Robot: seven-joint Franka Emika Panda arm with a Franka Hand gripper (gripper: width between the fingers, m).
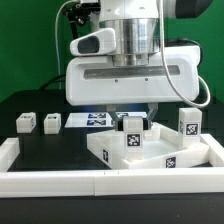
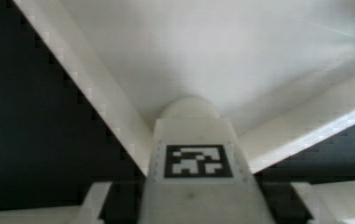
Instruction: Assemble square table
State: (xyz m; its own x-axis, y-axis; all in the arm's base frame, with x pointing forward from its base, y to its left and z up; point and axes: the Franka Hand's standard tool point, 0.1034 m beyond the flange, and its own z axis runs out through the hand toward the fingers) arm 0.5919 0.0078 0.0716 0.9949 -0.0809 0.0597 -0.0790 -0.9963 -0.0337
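Gripper (image 2: 199, 203) clamped on small white tagged block leg (image 2: 197, 140) on large white square plastic panel (image 2: 209, 60); risk: off-centre hold lets leg tilt or slip

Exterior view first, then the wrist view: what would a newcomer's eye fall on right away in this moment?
The arm's bulky white body fills the middle of the exterior view, with its gripper down over the square panel towards that view's lower right. In the wrist view, a tagged leg sits clamped between the fingers above the panel's corner. Two loose legs lie on the black surface at the exterior view's left.
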